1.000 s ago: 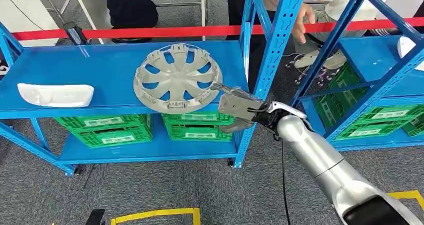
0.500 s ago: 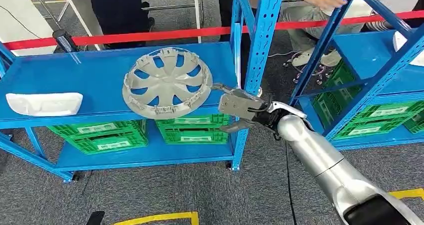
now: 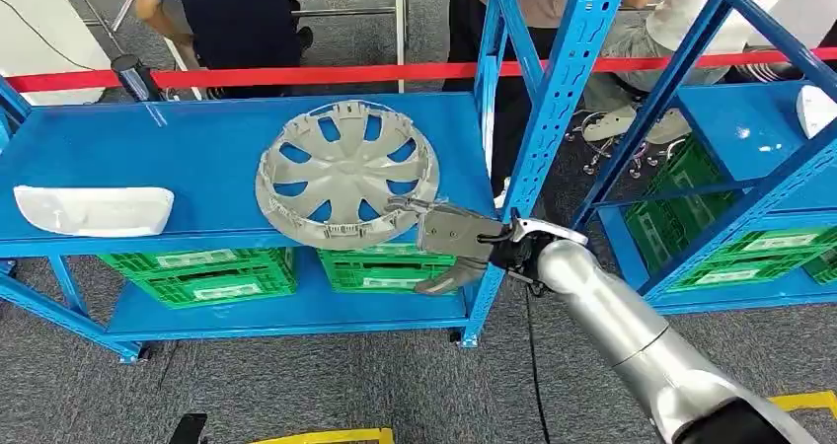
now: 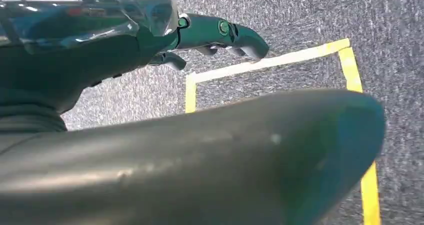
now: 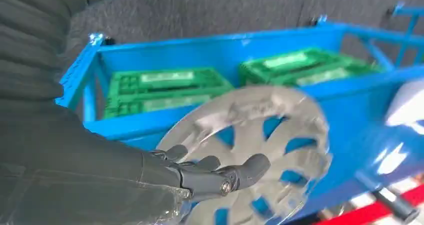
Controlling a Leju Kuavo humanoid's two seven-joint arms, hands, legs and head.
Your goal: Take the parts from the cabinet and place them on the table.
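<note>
Right hand [image 3: 446, 239] has moved in toward the wheel cover [image 3: 347, 173] since half a second ago; fingertips now over its near rim, thumb hanging below the shelf edge, fingers spread, nothing gripped. Head view: wheel cover lies on the upper blue shelf [image 3: 197, 148], its near edge overhanging the front lip; a white part [image 3: 94, 210] sits well apart at the shelf's left end. Green crates [image 3: 202, 274] on the lower shelf; red barrier tape [image 3: 326, 73] and people's legs behind the rack. Left wrist view: left hand [image 4: 220, 35] hangs over grey carpet with yellow floor tape [image 4: 270, 62], fingers loosely curled, holding nothing. Right wrist view: blurred; right hand's dark fingers [image 5: 220, 177] lie against the wheel cover's face, not closed on it; green crates behind.
</note>
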